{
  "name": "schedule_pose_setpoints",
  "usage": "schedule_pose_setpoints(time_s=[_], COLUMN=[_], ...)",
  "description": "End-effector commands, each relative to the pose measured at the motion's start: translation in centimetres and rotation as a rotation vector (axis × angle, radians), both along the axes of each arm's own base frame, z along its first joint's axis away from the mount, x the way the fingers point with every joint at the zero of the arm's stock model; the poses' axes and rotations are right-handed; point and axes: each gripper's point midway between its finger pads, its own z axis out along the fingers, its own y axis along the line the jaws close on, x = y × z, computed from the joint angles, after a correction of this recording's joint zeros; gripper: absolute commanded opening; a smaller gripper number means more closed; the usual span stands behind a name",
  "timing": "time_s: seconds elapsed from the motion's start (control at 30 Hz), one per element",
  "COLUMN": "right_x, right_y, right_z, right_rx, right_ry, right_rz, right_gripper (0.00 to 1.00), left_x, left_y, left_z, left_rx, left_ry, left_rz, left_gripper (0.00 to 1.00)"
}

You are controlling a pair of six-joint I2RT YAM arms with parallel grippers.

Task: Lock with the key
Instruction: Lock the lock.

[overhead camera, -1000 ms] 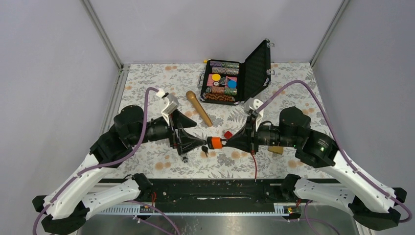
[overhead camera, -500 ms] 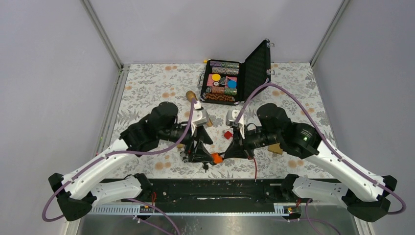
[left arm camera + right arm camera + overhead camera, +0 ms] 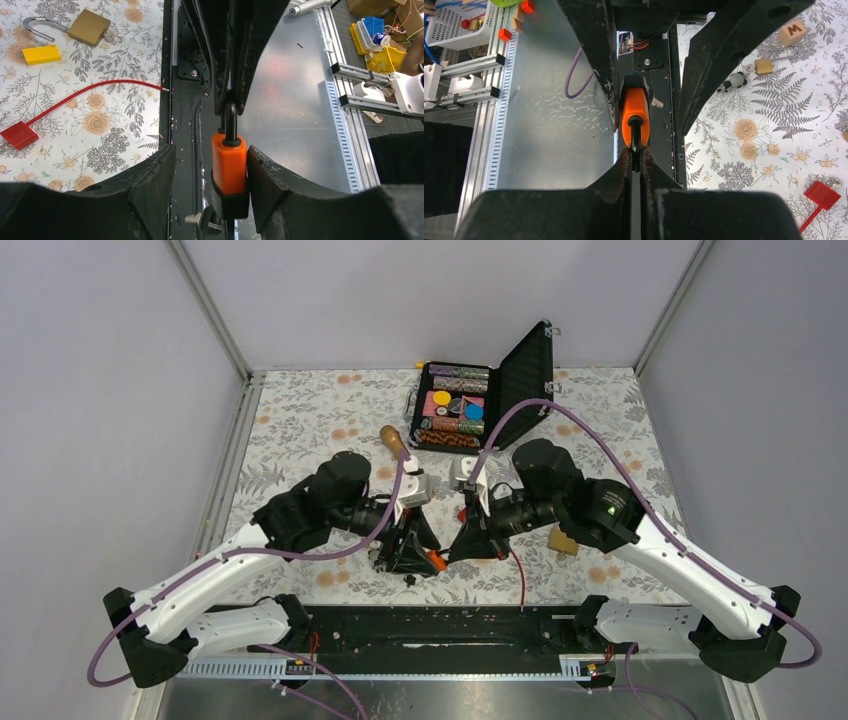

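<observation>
Little room beside orange padlock (image 3: 229,165) inside left end effector (image 3: 210,152)

Both arms are bent inward from their bases at the near edge of the bench (image 3: 300,430), the left arm (image 3: 215,575) and the right arm (image 3: 690,575) each folded at the elbow, so that the two wrists are pointed at each other, nose to nose, low in the middle. The left claw (image 3: 210,155) is held part open, its fingers (image 3: 150,180) set either side of the padlock (image 3: 229,167) body (one pad against it, a gap seen at the other). The right claw (image 3: 636,152) is pinched tight on the padlock's hoop.
</observation>
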Motion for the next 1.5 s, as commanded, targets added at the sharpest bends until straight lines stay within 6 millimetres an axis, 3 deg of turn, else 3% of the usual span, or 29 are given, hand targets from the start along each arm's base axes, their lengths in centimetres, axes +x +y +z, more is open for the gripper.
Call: schedule_pose_setpoints(time_s=[0.0, 0.13, 0.23, 0.37, 0.4, 0.57, 0.67, 0.73, 0.93, 1.03, 1.3, 1.47], right_x=[-0.2, -0.5, -0.3, 0.2, 0.5, 2.6, 3.1, 3.5, 4.5, 4.4, 4.3, 4.7], right_y=[1.3, 1.6, 1.8, 2.3, 2.4, 3.1, 3.0, 2.7, 1.6, 1.9, 4.8, 5.8], right_z=[3.6, 4.0, 4.0, 4.3, 4.4, 6.3, 7.8, 8.5, 10.6, 10.6, 11.6, 12.9], right_rx=[0.116, 0.13, 0.127, 0.133, 0.138, 0.183, 0.264, 0.323, 0.566, 0.662, 0.808, 0.878], right_ry=[-0.047, -0.036, -0.029, -0.016, -0.012, 0.088, 0.118, 0.118, 0.104, 0.113, 0.196, 0.225], right_rz=[0.055, 0.078, 0.075, 0.044, 0.02, -0.188, -0.262, -0.308, -0.41, -0.392, -0.263, -0.233], right_gripper=[0.0, 0.0, 0.0, 0.0, 0.0, 0.24, 0.49, 0.61, 0.74, 0.88, 0.89, 0.78], left_x=[0.1, -0.1, -0.2, -0.3, 0.1, 2.1, 3.0, 3.5, 5.7, 6.3, 6.6, 6.4], left_y=[-0.9, -0.8, -0.7, -0.7, -0.8, -0.8, -0.4, -0.1, 1.5, 2.6, 3.9, 3.9], left_z=[2.3, 2.1, 2.2, 2.2, 2.3, 4.9, 6.7, 7.9, 13.3, 16.1, 19.6, 19.9], left_rx=[-0.075, -0.076, -0.083, -0.081, -0.08, -0.165, -0.235, -0.277, -0.506, -0.647, -0.825, -0.861], left_ry=[-0.058, -0.064, -0.066, -0.064, -0.065, -0.104, -0.125, -0.129, -0.088, -0.031, 0.061, 0.111], left_rz=[-0.045, -0.051, -0.063, -0.067, -0.044, 0.133, 0.218, 0.277, 0.499, 0.578, 0.627, 0.61], left_gripper=[0.54, 0.52, 0.42, 0.04, 0.0, 0.0, 0.0, 0.0, 0.0, 0.0, 0.0, 0.0])
